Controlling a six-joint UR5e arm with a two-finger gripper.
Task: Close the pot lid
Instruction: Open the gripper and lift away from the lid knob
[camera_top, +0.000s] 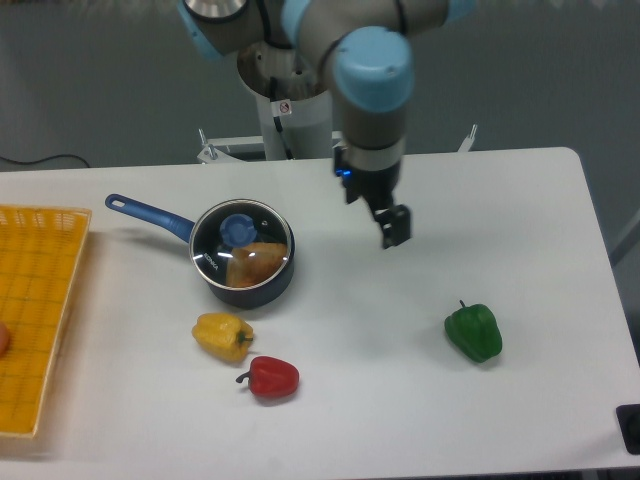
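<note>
Three peppers lay on the white table (520, 200) in the lower half of the frame: a yellow pepper (222, 335) just below the pot, a red pepper (270, 377) close beneath the yellow one, and a green pepper (473, 332) well apart at lower right. The pot (243, 280), dark and round, stood left of centre, its long blue handle (148, 213) running toward the upper left. The glass lid (243, 250) sat on the pot's rim, appearing level, with its blue knob (237, 230) showing toward the upper left of the disc. Through the glass an orange-brown object (258, 262) could be seen inside the pot, though what it was could not be told. The robot arm (372, 80) came down from the top centre of the frame, grey with pale blue joints. Its gripper (395, 226) hung over bare table to the right of the pot, apart from pot and lid alike. Nothing was visible between its dark fingers, but from this angle how far they stood open could not be told. A yellow basket (40, 290) occupied the left edge of the frame, with a sliver of something orange-red (3, 340) at its far left side. The arm's white mounting post (295, 120) stood behind the table at top centre.
</note>
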